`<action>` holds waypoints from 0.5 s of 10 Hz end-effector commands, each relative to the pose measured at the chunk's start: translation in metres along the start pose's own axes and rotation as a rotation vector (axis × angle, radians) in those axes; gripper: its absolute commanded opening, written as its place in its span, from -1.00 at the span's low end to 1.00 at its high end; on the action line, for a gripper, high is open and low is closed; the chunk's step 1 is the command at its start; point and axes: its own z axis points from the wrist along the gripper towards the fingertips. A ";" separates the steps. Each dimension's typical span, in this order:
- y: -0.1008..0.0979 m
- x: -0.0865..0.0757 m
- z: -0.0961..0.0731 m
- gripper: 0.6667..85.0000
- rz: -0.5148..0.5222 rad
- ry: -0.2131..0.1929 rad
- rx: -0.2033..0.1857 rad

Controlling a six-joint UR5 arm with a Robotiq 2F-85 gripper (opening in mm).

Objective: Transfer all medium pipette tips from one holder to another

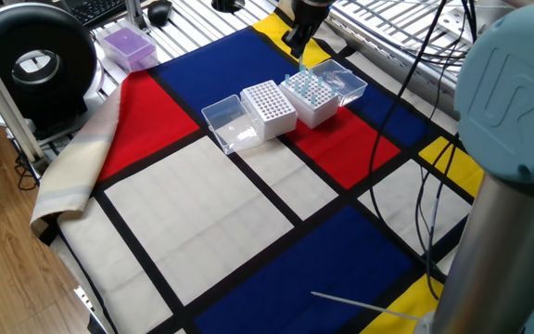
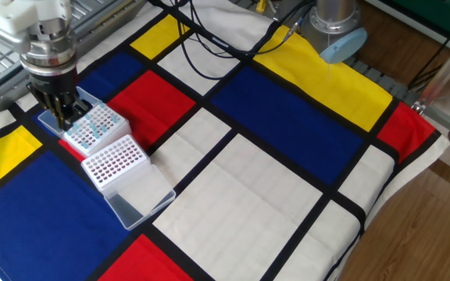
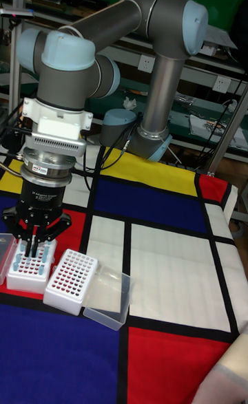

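Your black three-finger gripper [image 3: 33, 246] hangs over the far white rack, its fingers pointing down. Whether the jaws are apart or clamped on a tip, you cannot tell from any view; in one fixed view a thin pale sliver shows below the fingers, too small to judge.

Working from the near side in the tall fixed view: a clear plastic hinged lid [image 3: 110, 299] lies open on the checked red, blue, yellow and white cloth [image 3: 165, 252], touching the near white perforated rack [image 3: 69, 281], whose holes look dark. Just beside that rack, on its far side, stands the far white rack [image 3: 29, 270] holding the pale blue translucent medium pipette tips [image 3: 31, 263], which stand upright in its holes. Another clear lid [image 3: 5, 249] lies open beyond it, at the picture's left edge.

In one fixed view you can see the same line-up: near lid [image 1: 228, 123], empty-looking rack [image 1: 269, 109], tip-filled rack [image 1: 310, 96], with the gripper [image 1: 297, 42] above the tips [image 1: 305, 87]. Well apart, a purple box [image 1: 126, 45] sits off the cloth next to a black round device [image 1: 33, 63].
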 end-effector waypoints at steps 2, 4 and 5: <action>0.002 -0.003 0.001 -0.79 0.007 -0.013 -0.014; 0.002 -0.003 0.003 -0.79 0.004 -0.017 -0.019; 0.001 -0.003 0.004 -0.79 0.003 -0.020 -0.022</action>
